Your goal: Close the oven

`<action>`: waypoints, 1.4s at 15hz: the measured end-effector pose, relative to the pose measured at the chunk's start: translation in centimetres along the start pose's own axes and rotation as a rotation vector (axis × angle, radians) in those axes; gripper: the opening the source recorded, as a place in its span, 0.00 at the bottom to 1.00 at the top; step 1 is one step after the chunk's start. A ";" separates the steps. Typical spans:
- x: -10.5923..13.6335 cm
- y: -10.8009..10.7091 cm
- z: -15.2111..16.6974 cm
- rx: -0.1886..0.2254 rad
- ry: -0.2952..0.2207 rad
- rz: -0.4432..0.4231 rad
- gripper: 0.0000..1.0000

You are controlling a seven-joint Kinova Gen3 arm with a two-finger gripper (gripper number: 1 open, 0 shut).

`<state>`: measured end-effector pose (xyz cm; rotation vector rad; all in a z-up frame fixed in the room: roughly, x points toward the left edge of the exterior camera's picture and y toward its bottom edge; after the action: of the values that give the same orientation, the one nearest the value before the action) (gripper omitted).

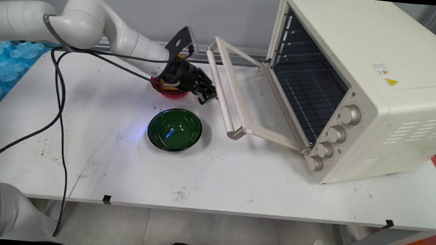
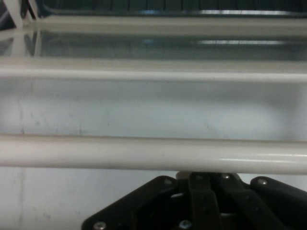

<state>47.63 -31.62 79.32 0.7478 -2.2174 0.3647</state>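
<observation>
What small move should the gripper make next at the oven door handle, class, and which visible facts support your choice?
Probably a slight push on the handle, up and toward the oven. The gripper sits right against the handle's bar, and the oven door hangs only partly open, tilted rather than flat. The hand view shows the bar just ahead of the linkage. Whether the fingers grip it cannot be seen.

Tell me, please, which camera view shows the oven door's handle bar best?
The main view: the whole handle bar shows along the open door, gripper beside it. The hand view shows only a close stretch crossing the frame.
</observation>
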 end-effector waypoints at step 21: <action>9.3 -0.4 -1.7 0.016 0.102 0.027 0.00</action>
<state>43.74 -34.91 87.33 0.6929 -2.1333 0.4258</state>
